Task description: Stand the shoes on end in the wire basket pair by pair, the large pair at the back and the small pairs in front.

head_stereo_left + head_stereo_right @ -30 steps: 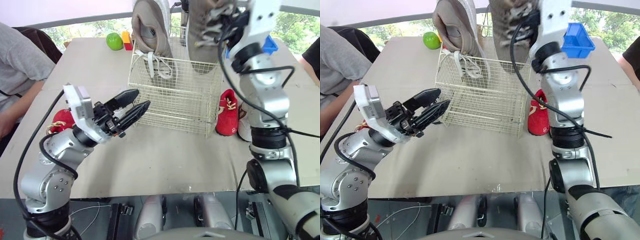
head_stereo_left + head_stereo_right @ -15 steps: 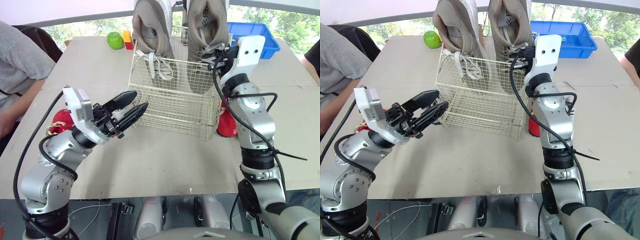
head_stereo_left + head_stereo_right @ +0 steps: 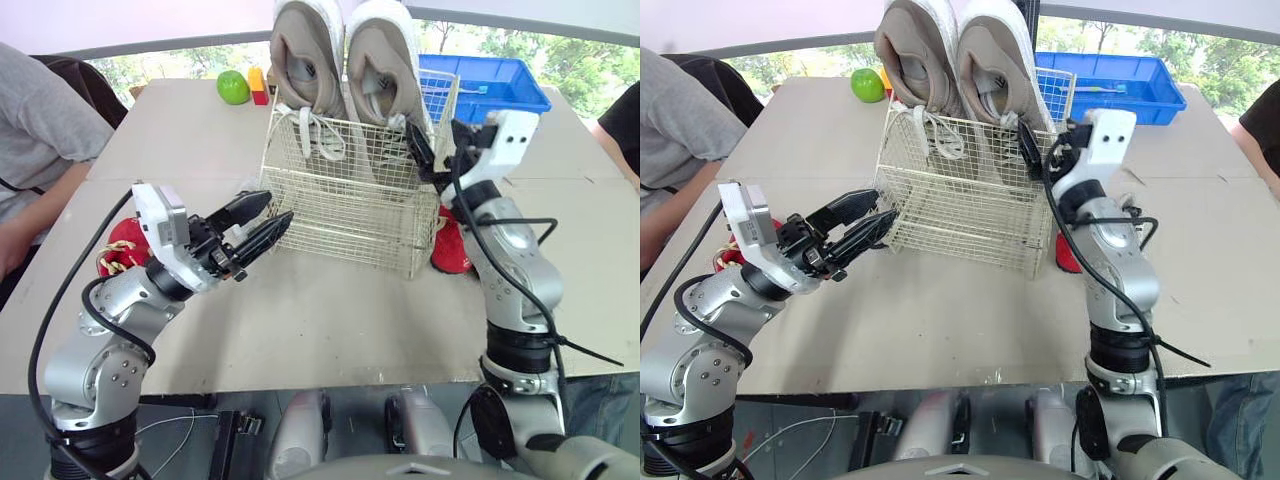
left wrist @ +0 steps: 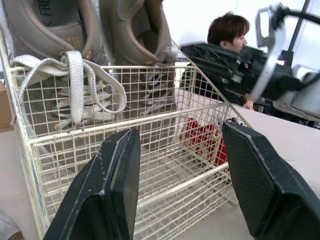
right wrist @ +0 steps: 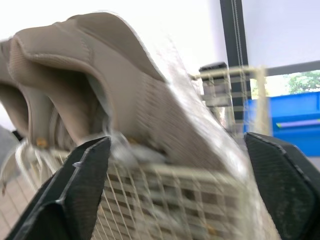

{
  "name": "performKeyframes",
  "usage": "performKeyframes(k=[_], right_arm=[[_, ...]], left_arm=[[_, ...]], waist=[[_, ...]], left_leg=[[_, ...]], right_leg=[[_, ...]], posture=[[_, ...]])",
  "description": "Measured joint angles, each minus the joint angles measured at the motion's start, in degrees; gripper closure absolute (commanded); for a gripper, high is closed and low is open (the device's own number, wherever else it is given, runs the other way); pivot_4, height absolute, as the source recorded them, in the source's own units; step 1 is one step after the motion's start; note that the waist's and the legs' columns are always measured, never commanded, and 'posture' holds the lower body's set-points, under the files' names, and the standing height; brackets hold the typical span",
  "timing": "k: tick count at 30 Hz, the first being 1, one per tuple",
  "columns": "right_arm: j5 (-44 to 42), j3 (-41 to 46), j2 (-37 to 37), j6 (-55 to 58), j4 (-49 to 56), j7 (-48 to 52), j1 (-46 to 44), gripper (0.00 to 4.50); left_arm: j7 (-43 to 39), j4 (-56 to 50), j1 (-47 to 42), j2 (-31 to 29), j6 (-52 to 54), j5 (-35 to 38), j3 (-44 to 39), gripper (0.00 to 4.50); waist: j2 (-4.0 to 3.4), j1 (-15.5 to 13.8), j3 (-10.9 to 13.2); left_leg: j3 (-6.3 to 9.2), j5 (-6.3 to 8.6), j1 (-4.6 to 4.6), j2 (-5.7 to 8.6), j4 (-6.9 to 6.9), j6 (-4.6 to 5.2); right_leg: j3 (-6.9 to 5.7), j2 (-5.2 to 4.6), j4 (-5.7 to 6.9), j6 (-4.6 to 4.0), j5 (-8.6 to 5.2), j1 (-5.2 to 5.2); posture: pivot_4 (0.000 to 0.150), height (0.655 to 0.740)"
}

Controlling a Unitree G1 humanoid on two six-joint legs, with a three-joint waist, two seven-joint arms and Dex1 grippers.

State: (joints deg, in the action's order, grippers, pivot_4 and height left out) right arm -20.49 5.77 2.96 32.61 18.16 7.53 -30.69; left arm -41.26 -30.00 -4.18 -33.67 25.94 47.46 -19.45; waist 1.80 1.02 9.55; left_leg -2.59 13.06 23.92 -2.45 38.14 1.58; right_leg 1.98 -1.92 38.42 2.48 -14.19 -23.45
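Observation:
A cream wire basket stands mid-table. Two large beige shoes stand on end side by side along its back. My right gripper hangs open at the basket's right rim, its fingers spread clear of the right-hand beige shoe. At the basket's front left corner my left gripper is open and holds nothing; its fingers frame the mesh. One small red shoe lies on the table by my left arm. Another red shoe lies right of the basket, partly hidden by my right arm.
A green apple and small coloured blocks sit at the table's far left. A blue bin stands behind the basket at the far right. A person in grey sits at the left edge; another person is at the right.
My right arm came down with the second large shoe, set it on end in the basket beside the first, and opened. The left arm has stayed put.

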Motion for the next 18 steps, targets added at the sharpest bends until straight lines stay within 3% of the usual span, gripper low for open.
performKeyframes(k=[5,8,13,18], right_arm=[[1.09,-3.1,10.41,3.23,2.51,5.4,0.4,0.6],[2.8,-5.68,15.05,4.83,2.16,7.69,-5.59,0.6],[3.72,-8.4,14.77,7.85,-5.15,9.93,-19.66,0.6],[3.63,-8.8,11.49,9.01,-11.6,10.57,-25.13,0.6]], left_arm=[[-0.36,1.32,0.35,-0.09,-0.06,-0.09,-0.3,1.63],[-0.12,1.27,1.38,0.11,-0.5,-0.46,-0.26,1.63],[-0.25,-0.23,2.84,0.25,-1.44,-0.66,-0.2,1.63],[-0.04,-1.08,3.83,0.22,-1.8,-0.67,-0.35,1.63]], waist=[[-0.25,0.18,0.17],[-0.27,0.67,0.18],[-0.25,1.33,0.19],[-0.24,1.09,0.19]], left_leg=[[-0.18,0.0,0.02,0.03,-0.28,0.0],[-0.18,-0.01,0.01,0.08,-0.64,0.0],[-0.15,-0.01,0.03,0.06,-0.88,-0.01],[-0.14,0.0,0.15,0.04,-0.95,-0.01]], right_leg=[[0.22,0.06,-0.01,0.0,-0.01,-0.23],[0.25,0.13,-0.17,0.06,0.03,-0.31],[0.21,0.18,-0.39,0.13,0.08,-0.34],[0.16,0.06,-0.51,0.15,0.08,-0.34]], posture=[[0.15,0.74],[0.15,0.74],[0.15,0.74],[0.15,0.74]])
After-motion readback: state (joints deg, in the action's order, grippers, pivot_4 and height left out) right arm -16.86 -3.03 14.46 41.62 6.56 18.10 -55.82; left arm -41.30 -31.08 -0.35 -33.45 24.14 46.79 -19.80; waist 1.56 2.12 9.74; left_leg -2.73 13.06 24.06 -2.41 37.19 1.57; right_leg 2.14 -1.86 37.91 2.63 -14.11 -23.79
